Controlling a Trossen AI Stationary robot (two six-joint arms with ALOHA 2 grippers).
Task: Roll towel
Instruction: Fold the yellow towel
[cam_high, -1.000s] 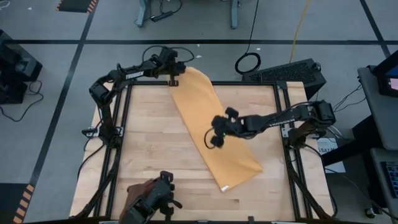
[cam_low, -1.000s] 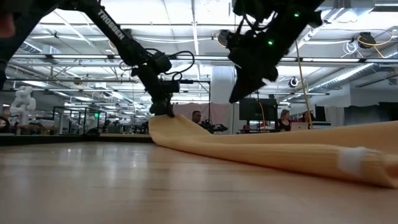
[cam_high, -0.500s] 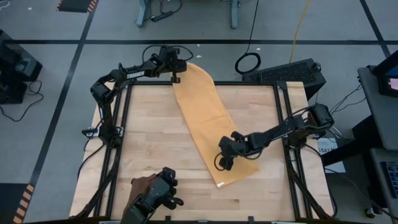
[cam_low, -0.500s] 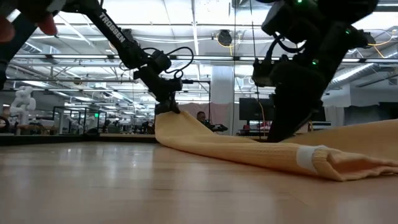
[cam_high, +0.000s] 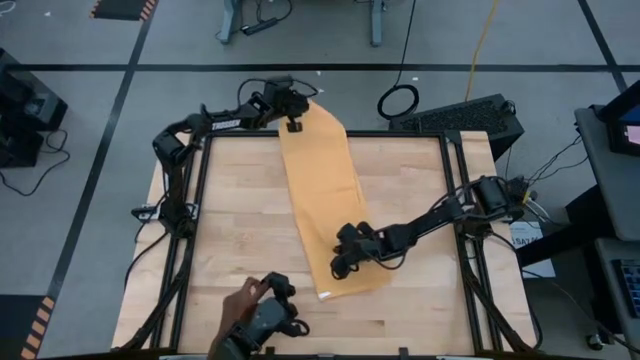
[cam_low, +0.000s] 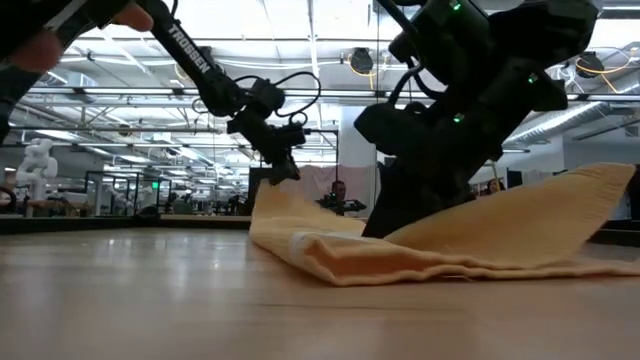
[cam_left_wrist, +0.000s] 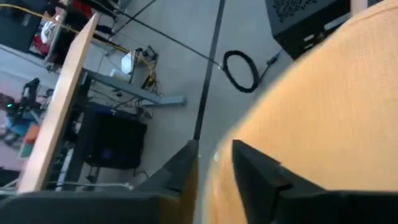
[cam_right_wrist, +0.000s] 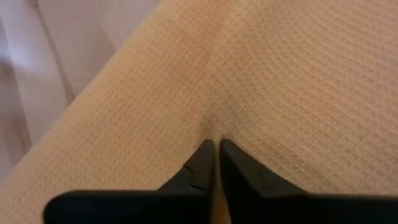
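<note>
Now: right gripper (cam_high: 345, 262) pinching towel (cam_high: 325, 180); left gripper (cam_high: 292, 120) at far edge

The towel (cam_high: 325, 200) is mustard yellow with a fine waffle weave; the table (cam_high: 240, 230) is pale wood planks, framed black.

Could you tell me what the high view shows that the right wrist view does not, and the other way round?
Only the high view shows the whole towel lying as a long strip across the table, its far end overhanging the edge at the left gripper, plus a person's hand at the near edge. Only the right wrist view shows the right gripper shut on a pinch of fabric, and the waffle weave. Both show the right gripper on the towel.
</note>
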